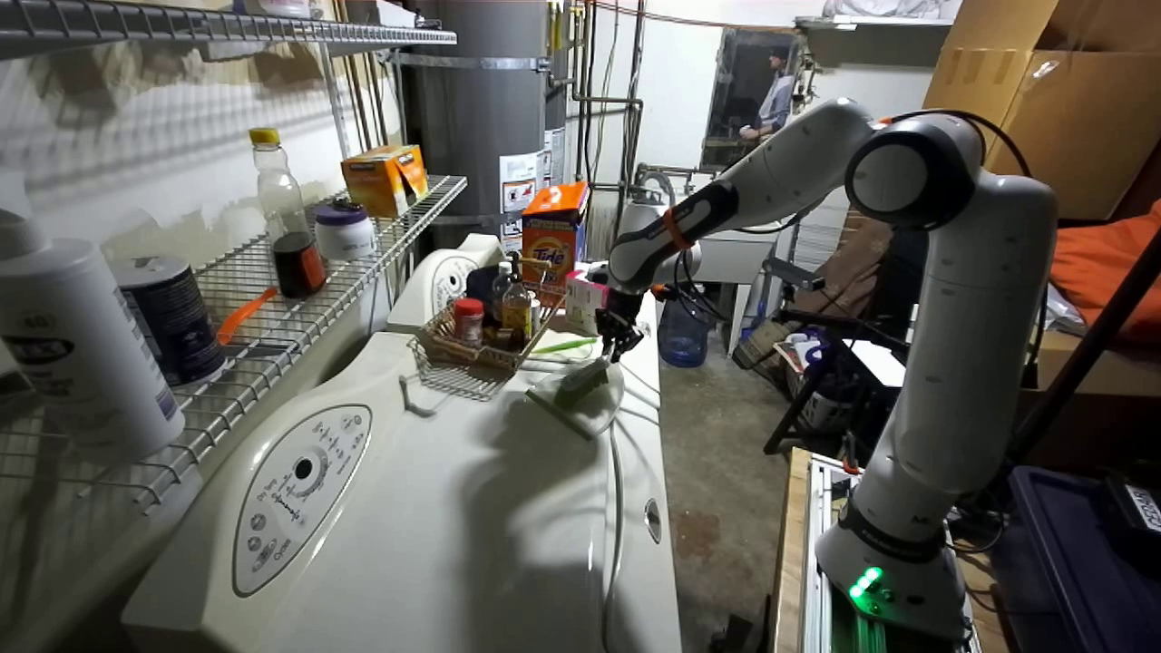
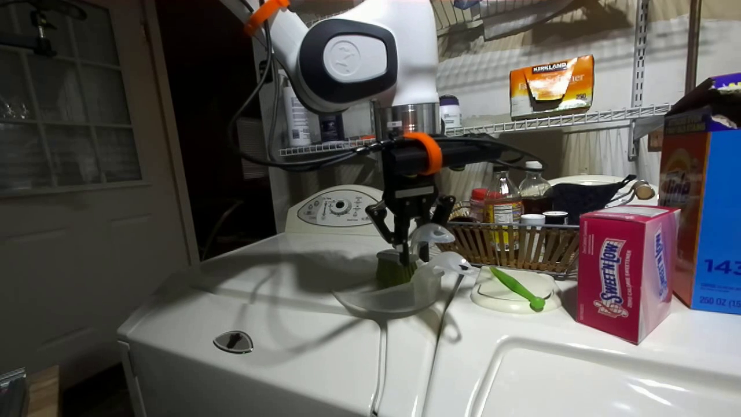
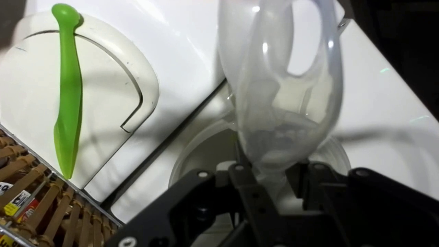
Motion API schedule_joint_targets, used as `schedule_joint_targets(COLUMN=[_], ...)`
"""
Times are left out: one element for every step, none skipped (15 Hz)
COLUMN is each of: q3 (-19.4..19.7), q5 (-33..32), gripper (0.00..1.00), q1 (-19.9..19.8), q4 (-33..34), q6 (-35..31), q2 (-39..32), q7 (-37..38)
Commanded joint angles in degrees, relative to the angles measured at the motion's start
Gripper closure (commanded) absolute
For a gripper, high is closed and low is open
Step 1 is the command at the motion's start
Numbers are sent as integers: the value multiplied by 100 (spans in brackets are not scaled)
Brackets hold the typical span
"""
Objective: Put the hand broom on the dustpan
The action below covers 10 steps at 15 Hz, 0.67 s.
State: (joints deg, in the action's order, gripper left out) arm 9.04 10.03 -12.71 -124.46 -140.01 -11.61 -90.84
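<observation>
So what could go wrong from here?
The fingers, on either side of the handle of the hand broom, could drag it as they withdraw. That handle sits above the handle of the dustpan, so the broom may tip or slide once let go. A sideways swing might also knock the green utensil lying nearby.

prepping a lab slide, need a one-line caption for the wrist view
Gripper astride the hand broom, with the dustpan beneath; a green utensil and slatted basket at frame left.
</observation>
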Motion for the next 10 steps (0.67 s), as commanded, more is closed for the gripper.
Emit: schedule_joint_targets(q3=[-133,-130,-137,-138,-143,-149,-154,-161,-164,-173], q5=[87,68,90,88,89,97,92,98,77,76], gripper=[92,92,92,92,92,92,92,92,92,92], q1=[-157,-165,-182,-197,-213,-226,-235,-244,-247,-255], q4=[166,170,162,164,165,157,155,159,155,153], q6=[-30,-38,-41,-39,-36,-47,-64,-63,-62,-47], q2=[-171,-192,-203,-221,-233,-241,-255,-265,-266,-258], q7=[-169,-155,-171,-168,-168,-172,-179,-179,-160,-156])
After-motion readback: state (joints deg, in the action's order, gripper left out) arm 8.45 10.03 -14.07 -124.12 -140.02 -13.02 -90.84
